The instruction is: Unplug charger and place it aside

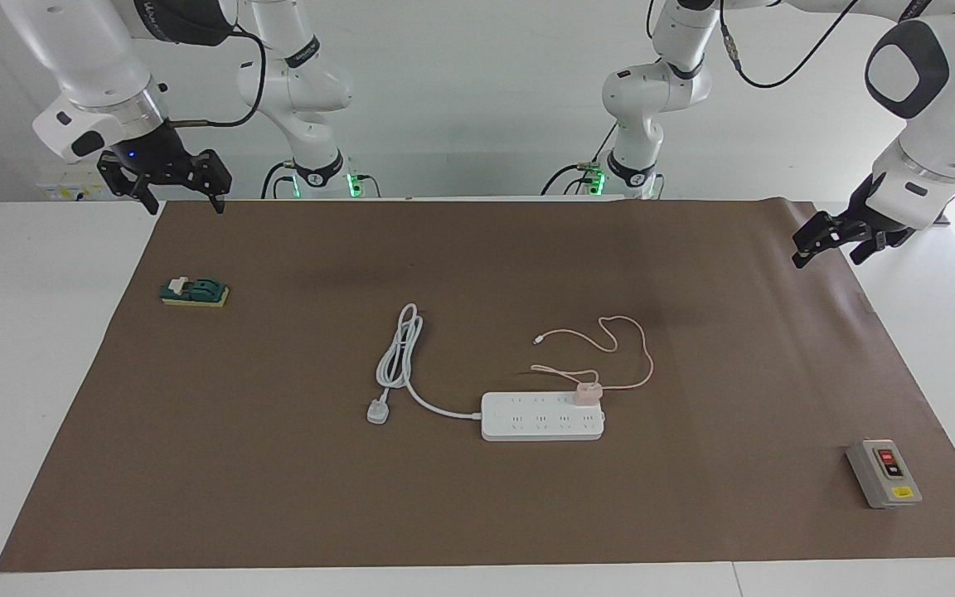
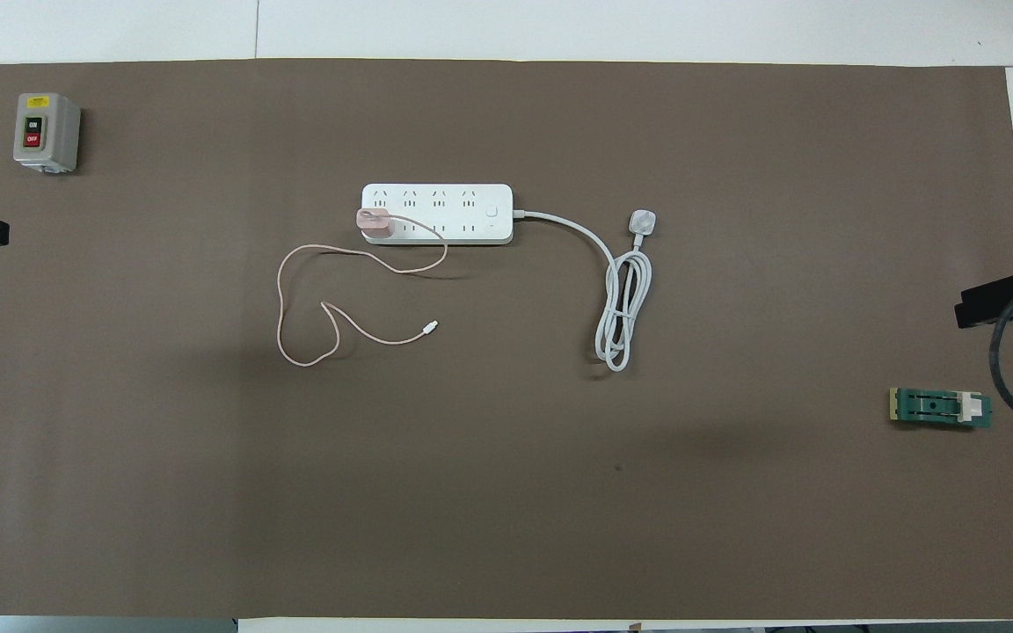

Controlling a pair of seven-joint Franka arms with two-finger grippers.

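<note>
The charger (image 1: 587, 392), a small pale pink cube, is plugged into the white power strip (image 1: 542, 416) at the strip's end toward the left arm. It also shows in the overhead view (image 2: 375, 223), on the strip (image 2: 436, 214). Its thin pink cable (image 1: 627, 348) loops loosely on the mat, nearer to the robots than the strip. My left gripper (image 1: 827, 259) hangs open and empty over the mat's edge at the left arm's end. My right gripper (image 1: 184, 206) hangs open and empty over the mat's edge at the right arm's end. Both are far from the charger.
The strip's white cord and plug (image 1: 378, 410) lie coiled toward the right arm's end. A grey switch box (image 1: 884, 473) with red and black buttons stands farther out at the left arm's end. A small green and yellow block (image 1: 194, 292) lies below the right gripper. A brown mat (image 1: 278, 464) covers the table.
</note>
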